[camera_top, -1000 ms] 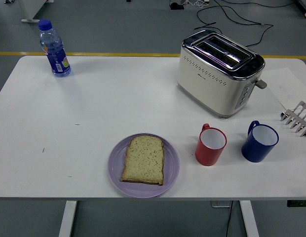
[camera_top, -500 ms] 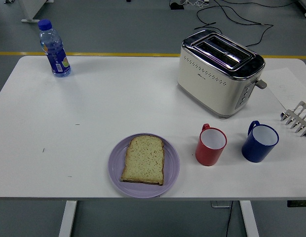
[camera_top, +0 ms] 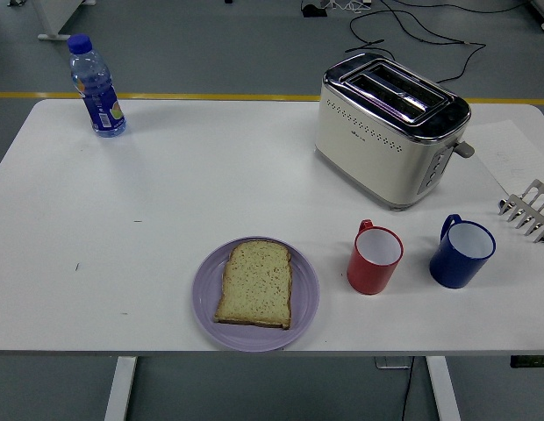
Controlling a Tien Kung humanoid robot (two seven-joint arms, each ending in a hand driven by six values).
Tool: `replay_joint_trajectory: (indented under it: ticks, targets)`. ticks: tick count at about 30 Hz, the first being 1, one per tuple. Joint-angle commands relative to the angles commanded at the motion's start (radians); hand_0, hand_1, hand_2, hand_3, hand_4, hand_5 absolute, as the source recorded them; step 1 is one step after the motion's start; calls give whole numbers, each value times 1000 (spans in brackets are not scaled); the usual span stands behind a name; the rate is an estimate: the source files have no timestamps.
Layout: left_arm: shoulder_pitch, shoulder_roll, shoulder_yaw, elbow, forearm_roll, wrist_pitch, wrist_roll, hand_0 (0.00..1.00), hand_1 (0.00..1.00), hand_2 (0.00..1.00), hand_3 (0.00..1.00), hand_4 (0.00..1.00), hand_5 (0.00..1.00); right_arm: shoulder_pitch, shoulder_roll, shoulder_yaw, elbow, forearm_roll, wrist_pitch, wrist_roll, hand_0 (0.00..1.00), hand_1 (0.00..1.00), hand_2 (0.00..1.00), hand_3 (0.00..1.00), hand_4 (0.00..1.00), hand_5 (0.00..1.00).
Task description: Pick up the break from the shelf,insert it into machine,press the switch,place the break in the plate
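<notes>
A slice of bread (camera_top: 254, 283) lies flat on a round purple plate (camera_top: 209, 298) near the table's front edge, left of centre. A cream and chrome toaster (camera_top: 390, 127) stands at the back right, its two top slots empty and its side lever (camera_top: 464, 149) up. A metal toast rack (camera_top: 529, 210) sits at the right edge, partly cut off by the picture. Neither of my hands is in view.
A red mug (camera_top: 375, 258) and a blue mug (camera_top: 461, 252) stand in front of the toaster, right of the plate. A blue water bottle (camera_top: 95, 86) stands at the back left corner. Cables lie on the floor beyond the table.
</notes>
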State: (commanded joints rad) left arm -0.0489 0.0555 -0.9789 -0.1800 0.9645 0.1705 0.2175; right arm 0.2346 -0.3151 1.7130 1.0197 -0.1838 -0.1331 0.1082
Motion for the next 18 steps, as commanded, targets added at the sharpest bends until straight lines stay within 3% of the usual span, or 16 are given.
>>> replay_joint_trajectory:
  ticks: [18]
  targets:
    - [-7, -2, 2, 0, -2, -1, -2, 664, 579, 617, 637, 358, 998, 1, -1, -1, -2, 7, -3, 3, 758, 708, 720, 640, 434, 240]
